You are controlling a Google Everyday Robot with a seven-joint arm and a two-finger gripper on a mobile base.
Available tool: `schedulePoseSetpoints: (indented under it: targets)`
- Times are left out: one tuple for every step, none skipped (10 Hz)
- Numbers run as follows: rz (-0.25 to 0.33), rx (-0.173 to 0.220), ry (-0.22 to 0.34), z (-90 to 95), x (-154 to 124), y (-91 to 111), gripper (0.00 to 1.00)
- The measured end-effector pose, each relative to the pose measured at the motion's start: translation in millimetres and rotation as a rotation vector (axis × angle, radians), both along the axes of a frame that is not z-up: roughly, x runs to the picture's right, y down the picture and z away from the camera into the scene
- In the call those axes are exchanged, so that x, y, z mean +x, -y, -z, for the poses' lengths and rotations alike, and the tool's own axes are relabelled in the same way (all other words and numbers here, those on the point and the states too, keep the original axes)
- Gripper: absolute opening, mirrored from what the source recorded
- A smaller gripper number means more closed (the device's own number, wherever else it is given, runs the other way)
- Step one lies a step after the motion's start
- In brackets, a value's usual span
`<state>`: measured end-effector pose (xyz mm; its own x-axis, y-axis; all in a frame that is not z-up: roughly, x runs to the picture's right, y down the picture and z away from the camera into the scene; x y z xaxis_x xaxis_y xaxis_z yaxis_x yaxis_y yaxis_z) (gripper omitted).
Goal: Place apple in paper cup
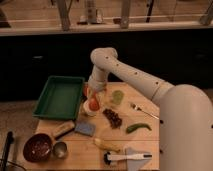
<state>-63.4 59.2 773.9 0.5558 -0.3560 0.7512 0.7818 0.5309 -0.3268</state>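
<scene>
Hand (92,98) closed above apple (94,104) at paper cup (89,112) beside green tray (60,96).

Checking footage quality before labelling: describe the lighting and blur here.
Camera view: dim, warm light, soft throughout; black background band shows nothing; the claw, above the short white paper cup, is shut above the small orange-red apple, its edges smeared.

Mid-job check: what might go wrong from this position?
The end effector is shut above the apple at the paper cup, which looks barely wider than the fruit. Knocked here, it may strike the rim and tip the cup. The pale green cup and grapes sit close, so a rolling apple could knock them.
</scene>
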Motion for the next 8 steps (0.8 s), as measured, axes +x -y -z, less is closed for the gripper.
schedulePoseSetpoints:
  targets:
    - [0.0, 0.003, 0.007, -0.9, -1.3, 1.3, 0.02]
    - [-0.004, 0.01, 0.017, -2.4, -3.2, 3.0, 0.1]
    - [-0.005, 0.015, 0.029, -3.4, -5.4, 4.3, 0.2]
    - [-0.006, 0.019, 0.039, -4.2, -7.8, 5.3, 0.28]
    - [-0.005, 0.022, 0.049, -5.3, -11.1, 6.1, 0.4]
    - [-0.003, 0.026, 0.055, -5.6, -13.3, 6.8, 0.5]
    - [-0.001, 0.027, 0.059, -6.2, -15.2, 6.8, 0.59]
    - [0.001, 0.031, 0.062, -6.4, -16.1, 7.5, 0.68]
